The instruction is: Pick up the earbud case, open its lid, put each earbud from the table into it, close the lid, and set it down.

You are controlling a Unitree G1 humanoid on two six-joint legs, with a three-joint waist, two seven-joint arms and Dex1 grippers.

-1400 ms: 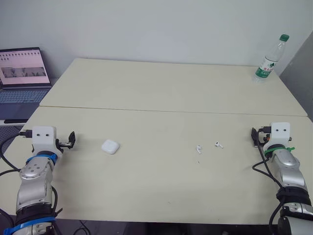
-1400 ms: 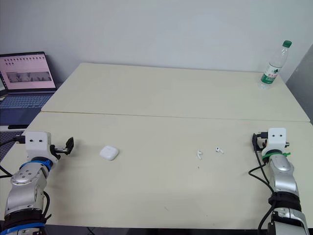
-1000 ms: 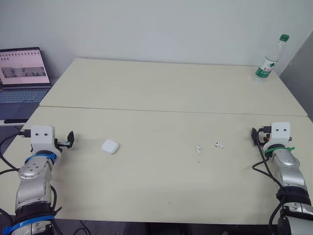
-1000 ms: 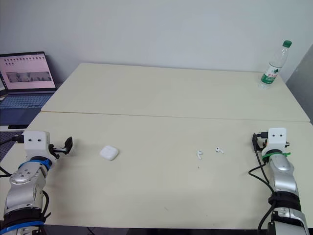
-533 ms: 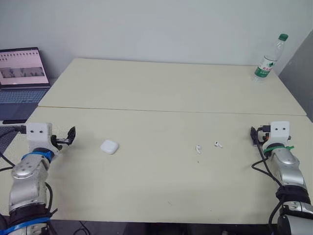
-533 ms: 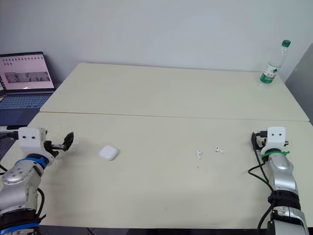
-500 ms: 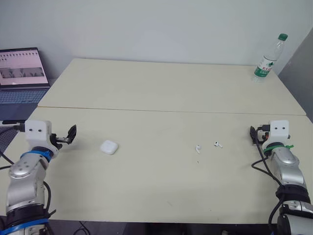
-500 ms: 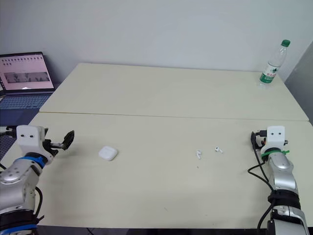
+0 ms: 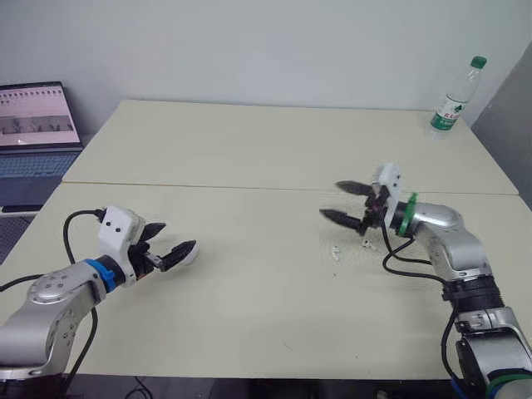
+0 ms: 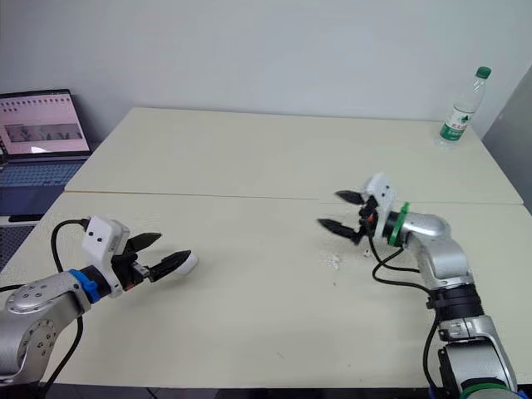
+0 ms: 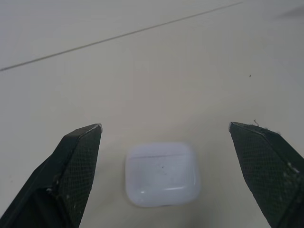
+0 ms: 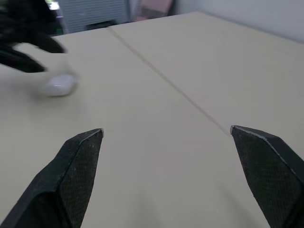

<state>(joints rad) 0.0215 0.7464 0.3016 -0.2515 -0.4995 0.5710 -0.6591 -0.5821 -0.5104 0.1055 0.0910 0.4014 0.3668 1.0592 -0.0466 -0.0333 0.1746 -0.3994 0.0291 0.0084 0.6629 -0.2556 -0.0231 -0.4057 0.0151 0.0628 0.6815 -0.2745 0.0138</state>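
Both grippers gape wide above the table [image 9: 266,320].
The left gripper [image 11: 164,125] straddles the closed white earbud case [image 11: 161,173] without touching it. Farther out, the right gripper [image 9: 331,199] hangs over one earbud [image 10: 334,261], a second earbud [image 10: 367,253] just beside. A bottle [image 9: 453,98] stands at the far right corner.

The earbud case [image 11: 161,173] is white and rounded, its lid shut, lying flat on the table [image 9: 249,150], in line with the gap of my left fingers [image 11: 76,161], touching neither. One small white earbud [image 9: 335,252] lies well apart, at 3 o'clock from it
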